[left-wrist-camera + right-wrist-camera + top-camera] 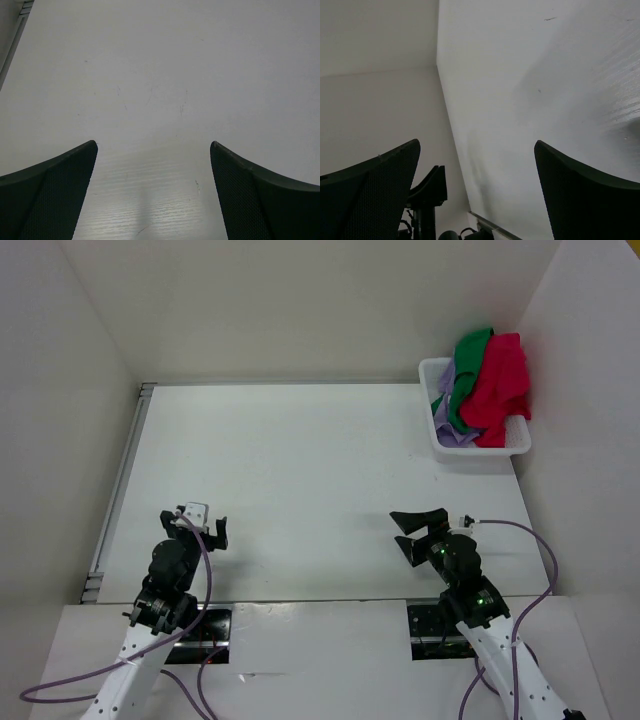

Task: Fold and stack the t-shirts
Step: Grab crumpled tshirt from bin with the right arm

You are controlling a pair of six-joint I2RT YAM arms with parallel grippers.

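The red t-shirt [503, 388], the green t-shirt [466, 375] and the pale lavender t-shirt [447, 410] lie crumpled together in the white basket [468, 451] at the far right of the table. My left gripper [207, 527] is open and empty near the front left, above bare table [155, 145]. My right gripper [414, 533] is open and empty near the front right, turned on its side; its wrist view [476, 150] shows only table, wall and the left arm. Both grippers are far from the shirts.
White walls enclose the table on the left, back and right. A metal rail [120, 480] runs along the table's left edge. The arm bases and purple cables sit at the near edge.
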